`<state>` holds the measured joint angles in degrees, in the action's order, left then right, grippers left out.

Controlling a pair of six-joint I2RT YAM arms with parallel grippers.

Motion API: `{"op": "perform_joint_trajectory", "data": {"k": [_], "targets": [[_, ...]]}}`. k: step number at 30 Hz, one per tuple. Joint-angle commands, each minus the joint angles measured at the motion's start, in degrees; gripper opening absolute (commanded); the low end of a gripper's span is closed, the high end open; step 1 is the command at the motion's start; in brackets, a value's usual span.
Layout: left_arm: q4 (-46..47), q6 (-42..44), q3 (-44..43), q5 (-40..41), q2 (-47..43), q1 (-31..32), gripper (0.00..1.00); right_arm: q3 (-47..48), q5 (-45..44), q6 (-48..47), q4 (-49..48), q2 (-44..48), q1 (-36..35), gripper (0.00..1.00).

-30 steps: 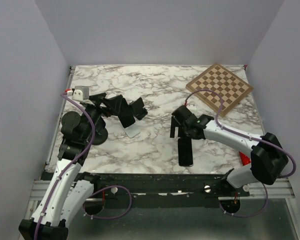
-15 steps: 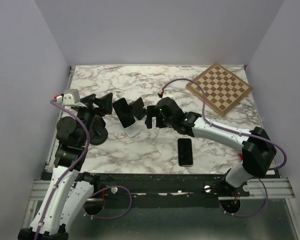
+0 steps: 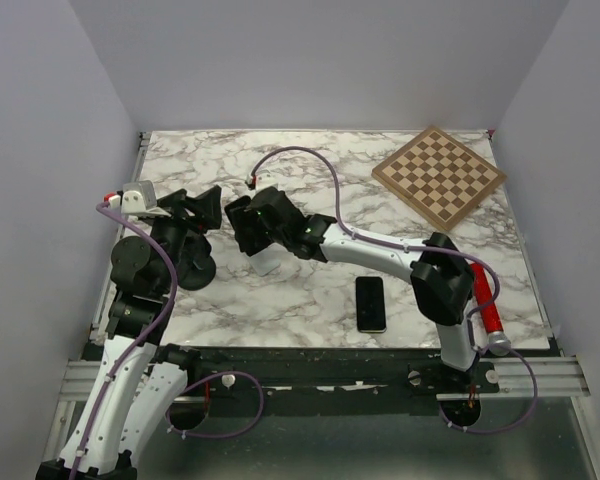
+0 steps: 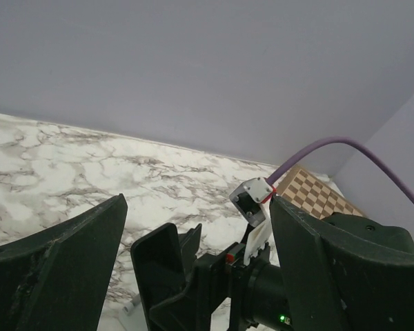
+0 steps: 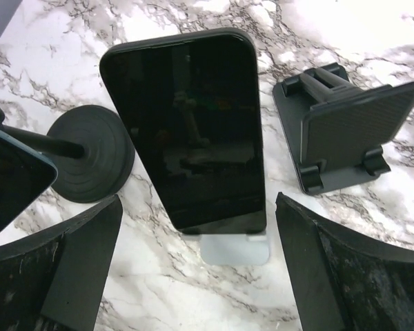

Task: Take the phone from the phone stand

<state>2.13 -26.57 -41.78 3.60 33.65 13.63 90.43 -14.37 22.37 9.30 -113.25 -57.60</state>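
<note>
The phone (image 5: pixel 186 131) stands up on the marble table (image 5: pixel 372 41), leaning back on a little white stand (image 5: pixel 234 249). Its screen is dark. The right gripper (image 3: pixel 246 226) is right in front of it. Its fingers (image 5: pixel 62 276) are spread wide, one on each side, and they do not touch the phone. Just beside the phone are an empty black stand (image 5: pixel 348 127) and a round black base (image 5: pixel 90 162). The left gripper (image 3: pixel 195 203) is near, spread wide too and holding nothing. A second phone (image 3: pixel 371 303) lies flat near the front edge. A chessboard (image 3: pixel 439 175) sits in the far corner.
</note>
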Motion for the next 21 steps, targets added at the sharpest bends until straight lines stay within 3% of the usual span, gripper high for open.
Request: {"op": "perform_joint_trajectory", "data": {"k": [1,8,14,21], "targets": [[-0.7,1.2,-2.0,0.4,-0.7,0.3,0.93,3.9,-0.9,-4.1,1.2,-3.5,-1.1,0.99],[-1.2,1.4,-2.0,1.6,-0.5,0.3,0.92,6.9,-3.9,-4.7,1.5,-6.7,-1.9,0.99],[-1.1,1.4,-2.0,1.5,-0.5,0.3,0.93,14.5,-9.1,-4.5,7.8,-11.9,-1.9,1.00],[-1.2,2.0,-1.9,2.5,-0.8,0.3,0.93,16.1,-9.5,-4.5,7.1,-12.9,-1.9,0.95]]}}
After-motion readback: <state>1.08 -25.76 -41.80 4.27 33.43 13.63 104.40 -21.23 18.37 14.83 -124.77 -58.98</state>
